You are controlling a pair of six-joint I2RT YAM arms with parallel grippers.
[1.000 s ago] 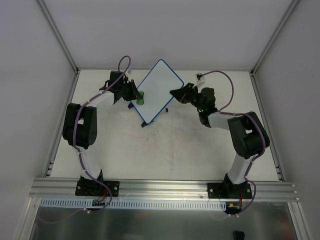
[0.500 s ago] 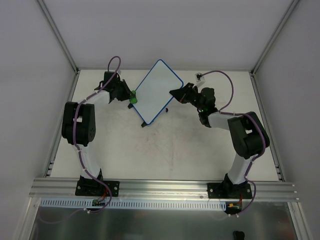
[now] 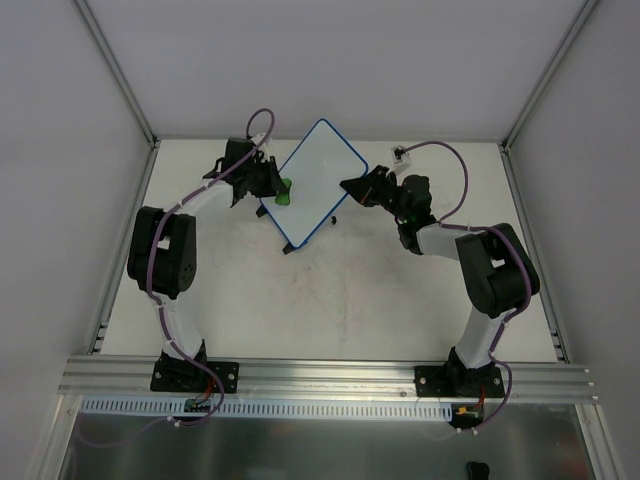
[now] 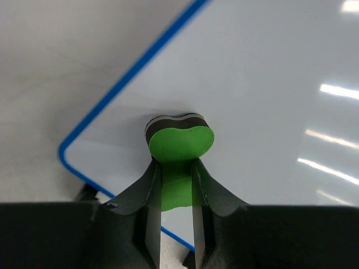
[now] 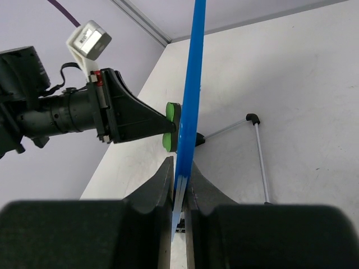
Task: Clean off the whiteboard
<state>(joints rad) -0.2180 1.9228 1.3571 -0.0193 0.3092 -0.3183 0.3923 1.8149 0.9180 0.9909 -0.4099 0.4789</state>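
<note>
My left pincer (image 4: pixel 175 171) is clamped on a green eraser (image 4: pixel 180 140), pressed flat against the whiteboard (image 4: pixel 269 84). My right pincer (image 5: pixel 179 171) grips its blue rim, and it's propped up tilted at the back of the table (image 3: pixel 350 300).

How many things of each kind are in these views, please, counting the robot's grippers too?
whiteboard: 1
green eraser: 1
grippers: 2 (left gripper, right gripper)
Total: 4

The whiteboard (image 4: pixel 269 84) runs off the left wrist view's top and right (far corners unseen).
</note>
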